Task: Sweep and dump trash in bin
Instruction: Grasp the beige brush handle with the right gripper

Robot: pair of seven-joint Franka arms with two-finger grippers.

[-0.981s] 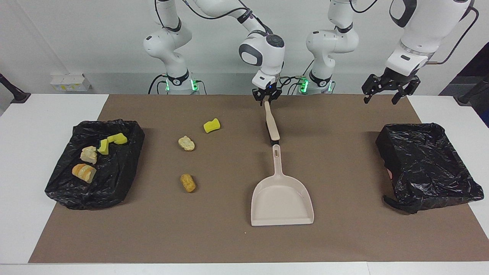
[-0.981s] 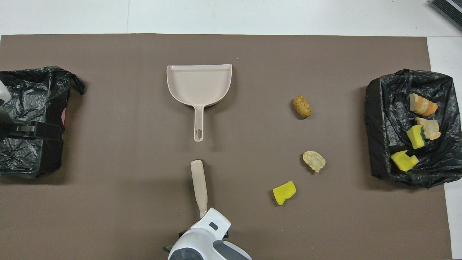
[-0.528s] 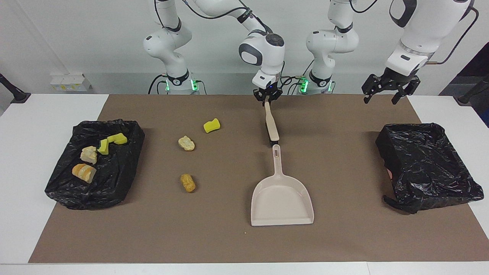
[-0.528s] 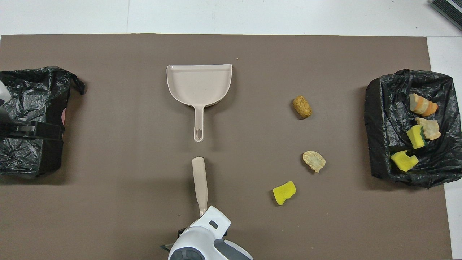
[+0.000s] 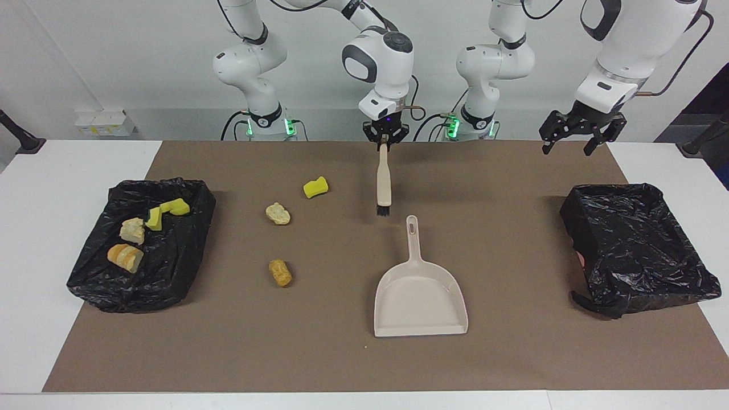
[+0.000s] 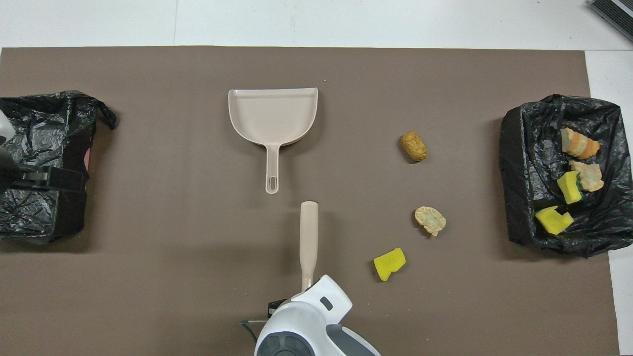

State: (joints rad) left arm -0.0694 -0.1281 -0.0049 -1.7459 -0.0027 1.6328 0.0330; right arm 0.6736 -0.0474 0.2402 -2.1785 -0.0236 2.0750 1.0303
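My right gripper (image 5: 384, 141) is shut on the top of the beige brush (image 5: 384, 176), which hangs bristles-down over the mat beside the end of the dustpan handle. The beige dustpan (image 5: 418, 296) lies flat on the mat with its handle pointing toward the robots. Three pieces of trash lie on the mat toward the right arm's end: a yellow sponge chunk (image 5: 315, 187), a pale bread lump (image 5: 278, 213) and a golden-brown lump (image 5: 280, 272). Several more pieces sit in the black-lined bin (image 5: 188, 250) at that end. My left gripper (image 5: 575, 136) waits open high above the other bin.
A second black-lined bin (image 5: 638, 245) stands at the left arm's end with no trash visible in it. The brown mat (image 5: 342, 353) covers most of the white table. In the overhead view the brush (image 6: 309, 232) points at the dustpan (image 6: 272, 116).
The right gripper closed on the brush handle, lifted it off the mat and carried it toward the right arm's end. The brush now hangs nearly straight. The left arm has not moved.
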